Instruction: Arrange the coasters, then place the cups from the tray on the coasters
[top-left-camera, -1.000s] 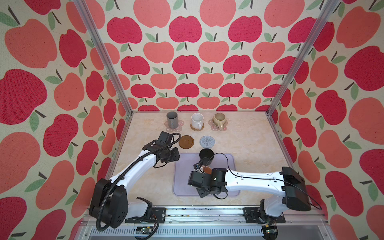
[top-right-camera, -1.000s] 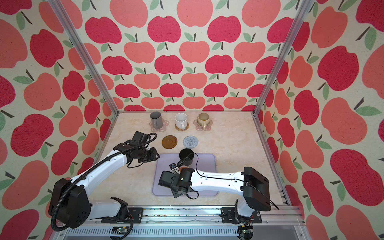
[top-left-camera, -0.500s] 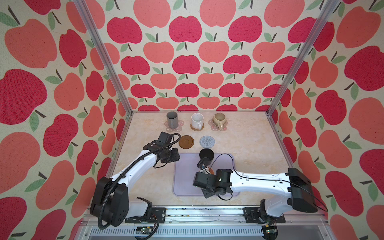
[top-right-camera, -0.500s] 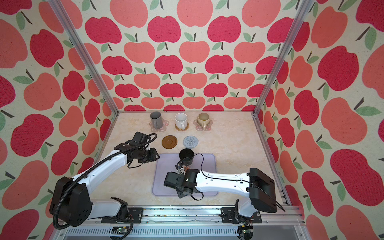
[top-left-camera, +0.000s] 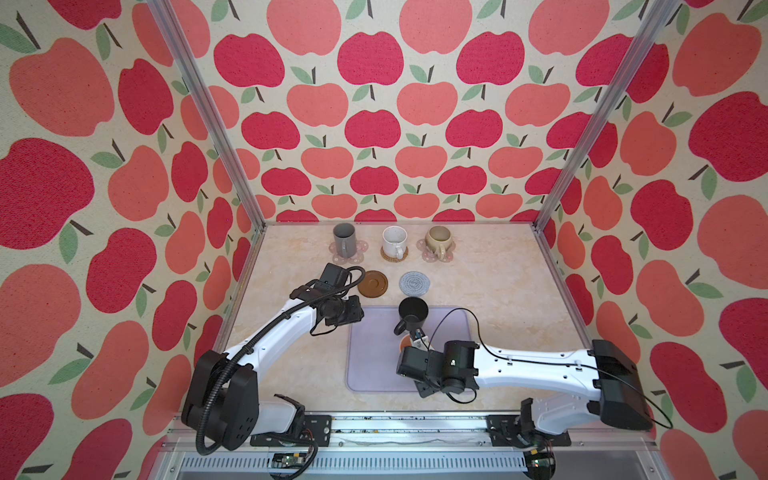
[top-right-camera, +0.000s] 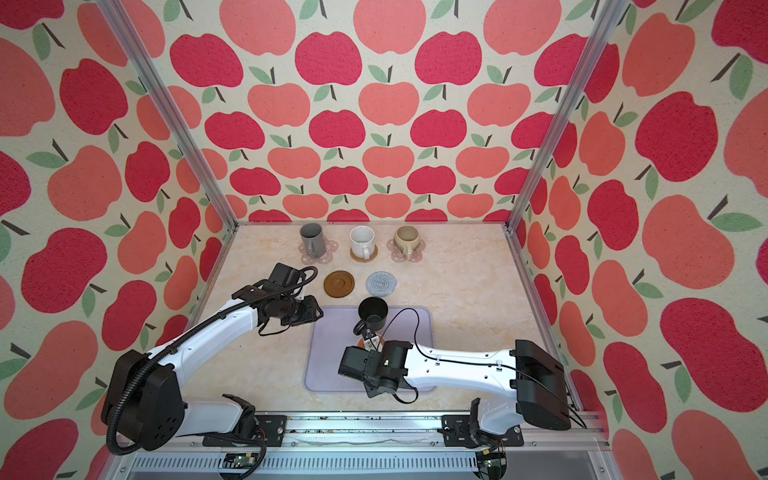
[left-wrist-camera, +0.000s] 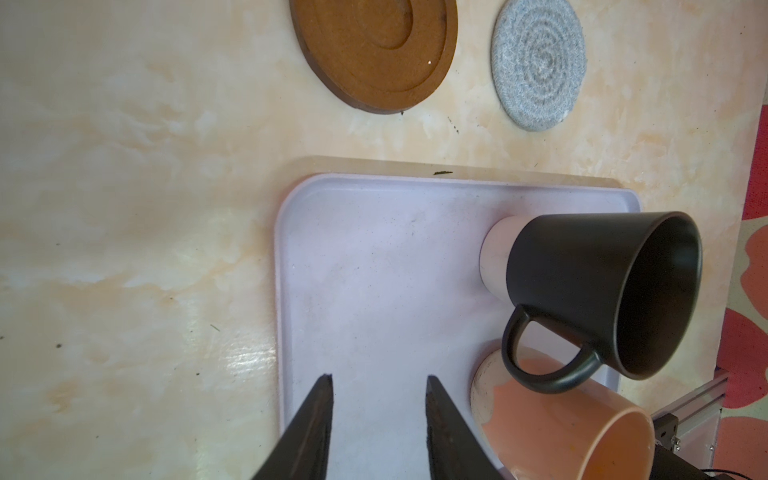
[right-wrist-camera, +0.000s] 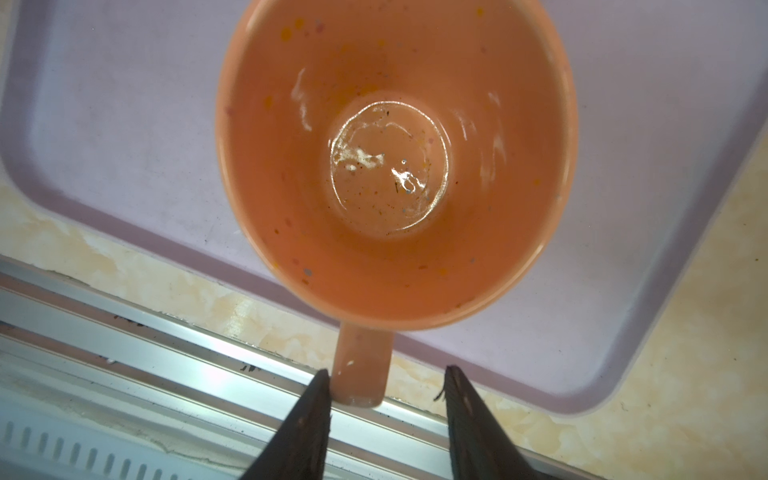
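Two cups (top-left-camera: 411, 311) sit on the tray (left-wrist-camera: 374, 270). The peach cup (right-wrist-camera: 395, 166), glazed, rigid, breakable, wants gripping by its handle (right-wrist-camera: 359, 361), which the spread right hand (right-wrist-camera: 387, 374) straddles; the left hand (left-wrist-camera: 379, 380) hovers spread, empty.

We see a glossy marbled tabletop (left-wrist-camera: 124, 208), a matt tray (left-wrist-camera: 374, 291), a matt black mug (left-wrist-camera: 582, 270), a shiny peach mug (right-wrist-camera: 395, 166) and a crocheted coaster (left-wrist-camera: 538, 62).

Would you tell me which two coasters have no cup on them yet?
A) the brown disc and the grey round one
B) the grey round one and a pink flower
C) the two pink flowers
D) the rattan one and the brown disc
A: in both top views the brown disc and the grey coaster lie bare on the table.
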